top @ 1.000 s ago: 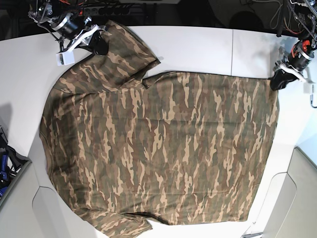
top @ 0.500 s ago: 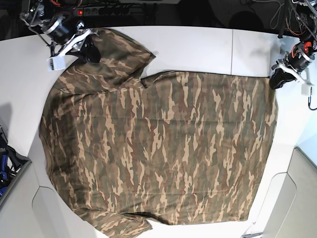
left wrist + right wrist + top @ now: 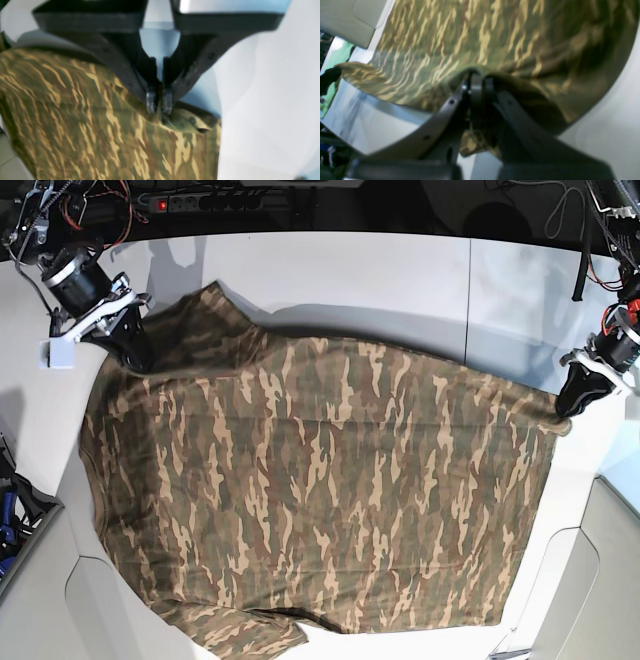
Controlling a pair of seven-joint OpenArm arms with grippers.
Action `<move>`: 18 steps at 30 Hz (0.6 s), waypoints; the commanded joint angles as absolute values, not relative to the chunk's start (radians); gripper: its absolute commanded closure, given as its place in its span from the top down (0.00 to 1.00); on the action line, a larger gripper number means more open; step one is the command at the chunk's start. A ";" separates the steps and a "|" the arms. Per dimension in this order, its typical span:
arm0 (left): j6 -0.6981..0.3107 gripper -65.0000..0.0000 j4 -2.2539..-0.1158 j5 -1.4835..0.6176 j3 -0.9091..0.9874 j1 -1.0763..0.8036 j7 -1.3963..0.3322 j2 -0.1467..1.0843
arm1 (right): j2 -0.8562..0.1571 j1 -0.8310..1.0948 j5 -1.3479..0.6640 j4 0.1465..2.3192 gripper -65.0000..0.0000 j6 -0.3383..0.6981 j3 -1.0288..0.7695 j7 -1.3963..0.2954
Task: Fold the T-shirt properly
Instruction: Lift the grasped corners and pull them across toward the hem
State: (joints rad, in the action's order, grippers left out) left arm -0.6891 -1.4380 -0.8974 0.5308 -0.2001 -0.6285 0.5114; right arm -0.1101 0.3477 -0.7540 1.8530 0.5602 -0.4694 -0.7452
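The camouflage T-shirt (image 3: 320, 490) lies spread over the white table (image 3: 400, 280), its far edge lifted by both arms. My left gripper (image 3: 572, 402) is shut on the shirt's far right corner; in the left wrist view its tips (image 3: 159, 105) pinch the cloth's edge (image 3: 100, 130). My right gripper (image 3: 135, 350) is shut on the shirt near the far left sleeve; in the right wrist view the jaws (image 3: 476, 80) clamp a fold of the cloth (image 3: 495, 37).
Dark clutter lies at the table's left edge. Grey panels (image 3: 600, 570) flank the near right and near left corners. A dark bin edge (image 3: 20, 510) is at the left.
Both grippers moved toward the near side, dragging the shirt's far edge with them. The folded sleeve at the far left has been pulled out flatter.
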 commanded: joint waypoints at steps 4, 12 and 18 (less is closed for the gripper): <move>-0.698 0.00 -1.454 -0.871 0.539 -0.108 -0.602 0.532 | -0.119 0.226 -0.718 1.866 0.00 0.565 -0.475 -0.719; -0.698 0.00 -1.406 -0.733 0.496 0.037 -0.534 0.529 | -0.196 -0.015 -0.682 1.706 0.00 0.566 -0.449 -0.714; -0.664 0.00 -1.297 -0.604 0.359 0.138 -0.416 0.529 | -0.258 -0.233 -0.643 1.440 0.00 0.574 -0.384 -0.704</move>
State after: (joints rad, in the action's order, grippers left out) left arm -0.6621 -1.2819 -0.5873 0.3500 0.1184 -0.4385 0.5098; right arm -0.2443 -0.2131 -0.6266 1.4174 0.5732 -0.3805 -0.7300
